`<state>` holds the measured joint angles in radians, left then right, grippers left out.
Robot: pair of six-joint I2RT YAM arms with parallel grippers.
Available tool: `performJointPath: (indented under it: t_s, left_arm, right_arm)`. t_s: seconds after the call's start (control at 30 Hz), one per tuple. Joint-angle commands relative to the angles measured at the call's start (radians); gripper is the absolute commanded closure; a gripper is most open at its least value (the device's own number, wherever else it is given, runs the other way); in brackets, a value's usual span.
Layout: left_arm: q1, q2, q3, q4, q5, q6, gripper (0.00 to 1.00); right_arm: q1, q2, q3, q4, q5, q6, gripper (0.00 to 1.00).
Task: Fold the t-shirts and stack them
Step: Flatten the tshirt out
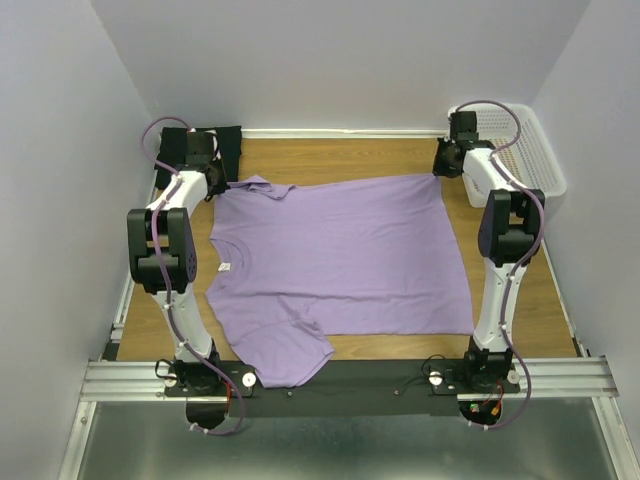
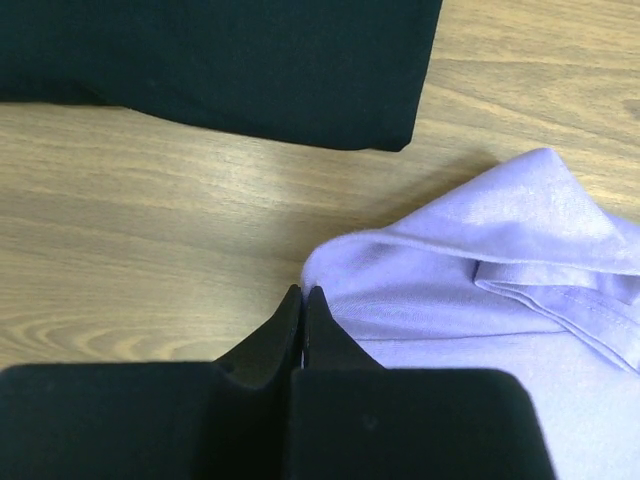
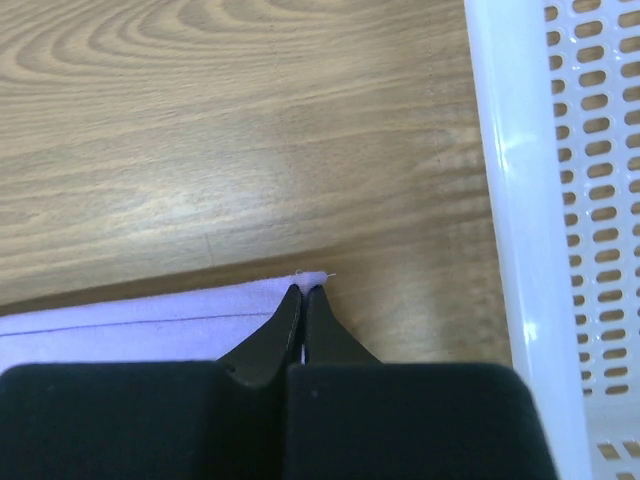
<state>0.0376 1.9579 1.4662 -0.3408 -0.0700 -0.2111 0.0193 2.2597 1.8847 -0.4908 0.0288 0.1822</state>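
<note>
The lavender t-shirt (image 1: 340,250) lies spread flat on the wooden table (image 1: 340,158), neck towards the left arm and hem towards the right. Nearest the arm bases, one short sleeve (image 1: 285,355) of this shirt droops over the table's near edge onto the black rail. Just inside the collar, on the shirt's left side, a small white label (image 1: 226,267) shows.

At the shirt's far left corner the other sleeve (image 2: 500,250) is rumpled and folded over on itself. The left gripper (image 2: 303,292) is clenched there, its tips pressed together on the rounded edge of that sleeve, low against the wood. At the shirt's far right corner the right gripper (image 3: 303,290) is clamped on the very tip of the hem, where a few loose threads stick out; a sliver of pale cloth shows between its fingers.

Beyond the shirt's far left corner, apart from it across a strip of bare wood, the black t-shirt (image 2: 220,60) lies folded against the back wall. Beyond the shirt's far right corner stands a white perforated basket (image 3: 520,200), just beside the right gripper.
</note>
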Motion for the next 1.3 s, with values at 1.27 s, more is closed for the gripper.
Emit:
performJointPath:
  t_s: [1.27]
  left_arm:
    - [0.018,-0.263,-0.242,-0.064,-0.067,-0.07,1.0]
  right_arm:
    - [-0.053,-0.393,-0.439,-0.008,-0.001,0.062,1.0]
